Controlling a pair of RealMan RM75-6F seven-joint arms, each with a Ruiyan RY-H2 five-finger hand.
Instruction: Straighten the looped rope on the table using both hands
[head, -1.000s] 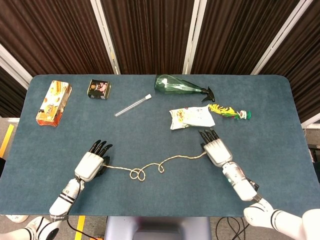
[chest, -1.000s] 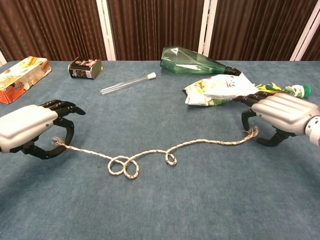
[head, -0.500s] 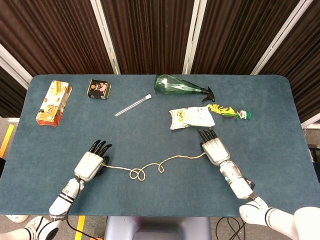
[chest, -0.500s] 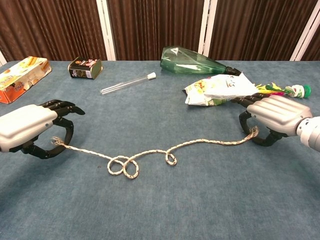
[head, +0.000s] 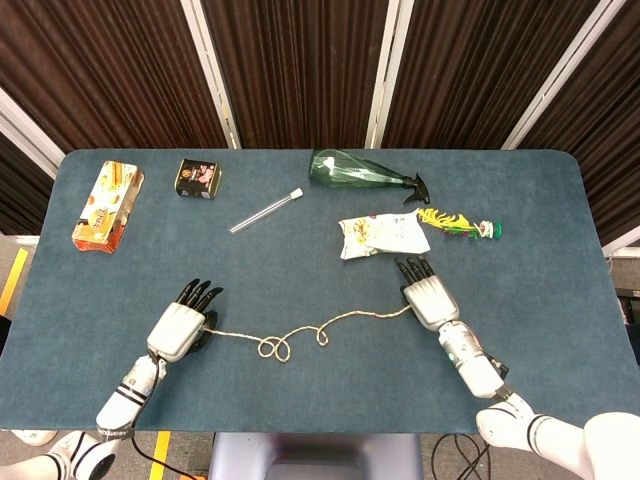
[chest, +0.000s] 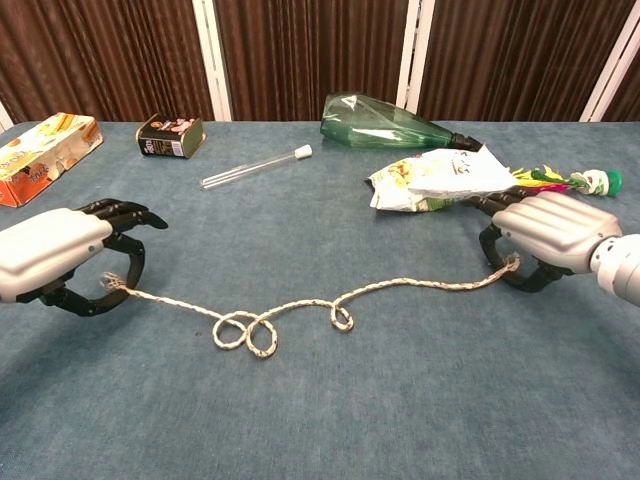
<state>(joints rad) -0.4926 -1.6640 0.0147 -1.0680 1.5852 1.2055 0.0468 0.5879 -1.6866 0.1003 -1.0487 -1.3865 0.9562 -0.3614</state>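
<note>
A rope (chest: 300, 305) runs left to right across the near half of the blue tabletop (head: 300, 260), each end caught in a robot hand. The left hand (chest: 60, 255) pinches the left end between thumb and curled fingers; the right hand (chest: 548, 235) appears to hold the frayed right end the same way, though the chest view shows the contact only partly. The rope's long axis lies along the line between the two hands, so the slack sits squarely between them: a double loop left of centre, nearer the left hand, and a smaller single loop just to its right. The stretch from the left hand to the double loop looks almost straight; the stretch toward the right hand still bows. Judged from this, straightening calls for the hands to draw apart along that same line, outward to either side.

Further back lie a green bottle (head: 355, 170) on its side, a crumpled bag (head: 380, 235) just beyond the right hand, a clear tube (head: 266, 210), a small tin (head: 199, 177) and an orange box (head: 106, 205). What the bottle, tin and box contain cannot be told.
</note>
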